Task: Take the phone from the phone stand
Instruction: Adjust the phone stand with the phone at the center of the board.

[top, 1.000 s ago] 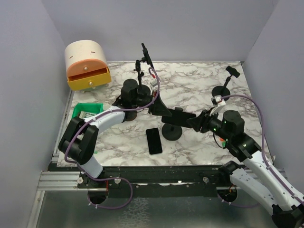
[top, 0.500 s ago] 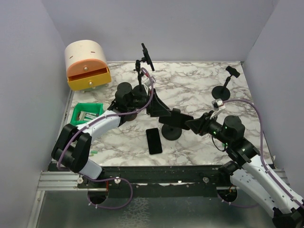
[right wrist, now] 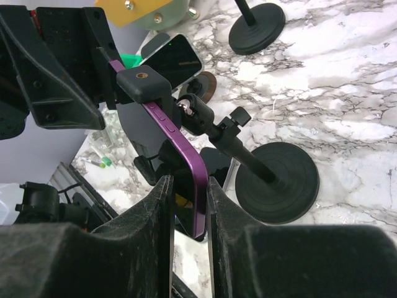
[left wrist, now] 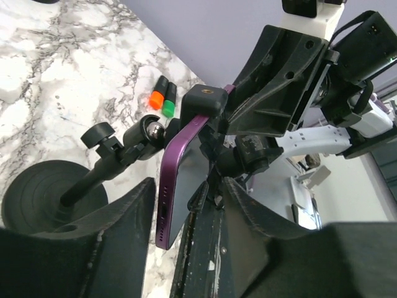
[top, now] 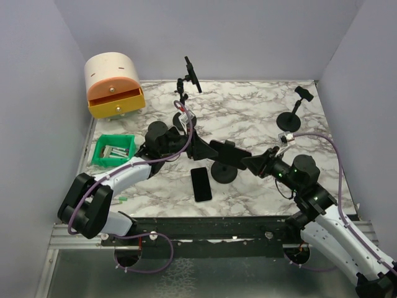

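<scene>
A purple phone (right wrist: 180, 149) sits in the clamp (right wrist: 144, 84) of a black phone stand whose round base (right wrist: 276, 180) rests mid-table. In the top view the phone (top: 228, 152) hangs above the base (top: 224, 174). My left gripper (top: 205, 148) reaches it from the left and my right gripper (top: 250, 162) from the right. In the left wrist view my left gripper (left wrist: 186, 186) is partly open around the phone's end (left wrist: 177, 186). In the right wrist view my right gripper (right wrist: 189, 183) is narrowed on the phone's other end.
A second dark phone (top: 200, 184) lies flat by the base. A cream and orange drawer box (top: 113, 85) stands at the back left, with a green tray (top: 113, 151) in front of it. Two more stands are at the back (top: 186, 84) and back right (top: 291, 112). Orange and green markers (left wrist: 162, 98) lie on the marble.
My left arm's elbow has swung back toward the near left. The phone and clamp have shifted slightly left. My right gripper has barely moved.
</scene>
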Controlling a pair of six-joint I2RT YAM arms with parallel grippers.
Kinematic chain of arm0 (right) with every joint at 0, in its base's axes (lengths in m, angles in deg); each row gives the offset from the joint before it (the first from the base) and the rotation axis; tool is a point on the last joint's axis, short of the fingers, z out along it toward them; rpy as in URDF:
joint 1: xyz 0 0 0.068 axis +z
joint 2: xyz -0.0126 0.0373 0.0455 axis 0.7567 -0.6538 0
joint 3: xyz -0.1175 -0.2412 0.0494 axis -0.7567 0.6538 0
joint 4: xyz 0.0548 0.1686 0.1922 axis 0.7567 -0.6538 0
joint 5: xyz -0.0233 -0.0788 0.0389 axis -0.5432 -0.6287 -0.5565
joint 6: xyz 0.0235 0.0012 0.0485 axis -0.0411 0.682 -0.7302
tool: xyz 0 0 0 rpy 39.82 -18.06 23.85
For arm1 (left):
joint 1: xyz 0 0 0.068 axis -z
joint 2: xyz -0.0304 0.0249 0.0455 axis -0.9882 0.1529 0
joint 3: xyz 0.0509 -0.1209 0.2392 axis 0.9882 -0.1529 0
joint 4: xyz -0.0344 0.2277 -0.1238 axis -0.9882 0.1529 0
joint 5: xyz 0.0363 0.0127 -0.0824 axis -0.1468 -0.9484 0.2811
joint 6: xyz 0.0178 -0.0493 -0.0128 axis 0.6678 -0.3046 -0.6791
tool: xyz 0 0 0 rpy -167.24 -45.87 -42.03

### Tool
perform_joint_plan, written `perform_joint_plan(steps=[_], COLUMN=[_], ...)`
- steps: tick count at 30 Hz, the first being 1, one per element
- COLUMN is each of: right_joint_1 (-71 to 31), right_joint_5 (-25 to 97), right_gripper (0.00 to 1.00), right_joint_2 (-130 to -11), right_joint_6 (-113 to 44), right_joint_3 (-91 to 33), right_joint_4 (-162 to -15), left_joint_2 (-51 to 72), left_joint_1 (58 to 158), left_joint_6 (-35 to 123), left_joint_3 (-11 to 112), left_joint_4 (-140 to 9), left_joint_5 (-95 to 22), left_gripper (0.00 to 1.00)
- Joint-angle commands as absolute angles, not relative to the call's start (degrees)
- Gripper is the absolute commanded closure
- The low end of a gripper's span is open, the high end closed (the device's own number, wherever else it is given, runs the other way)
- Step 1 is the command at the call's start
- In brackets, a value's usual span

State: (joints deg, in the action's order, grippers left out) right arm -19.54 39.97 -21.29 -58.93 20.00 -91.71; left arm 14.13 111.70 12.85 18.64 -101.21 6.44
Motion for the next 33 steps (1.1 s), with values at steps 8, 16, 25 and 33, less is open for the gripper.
perform_joint_plan(steps=[8, 16, 25, 33], right_joint_1=[-19.5, -19.5, -19.5, -13.3], right_joint_5=[39.7, 34.8, 39.0, 33.2], right_gripper=[0.83, 0.1, 0.01, 0.06], right_joint_2=[-21.2, -21.3, -29.8, -37.9], right_joint_6=[-58.5, -53.0, -37.2, -28.3], right_joint_3=[21.9, 11.6, -3.7, -9.4], right_joint_4=[-96.1, -110.0, -121.0, -121.8], left_joint_2=[14.1, 15.3, 19.7, 22.9], left_joint_1=[112.4, 112.3, 112.1, 111.1], left_joint_6=[11.9, 11.7, 9.1, 7.2], left_joint_3=[20.1, 23.5, 28.6, 34.2], left_joint_4=[-102.4, -102.2, -101.5, -100.4], left_joint_5=[4.4, 5.3, 12.0, 17.6], left_gripper=[0.97, 1.0, 1.0, 1.0])
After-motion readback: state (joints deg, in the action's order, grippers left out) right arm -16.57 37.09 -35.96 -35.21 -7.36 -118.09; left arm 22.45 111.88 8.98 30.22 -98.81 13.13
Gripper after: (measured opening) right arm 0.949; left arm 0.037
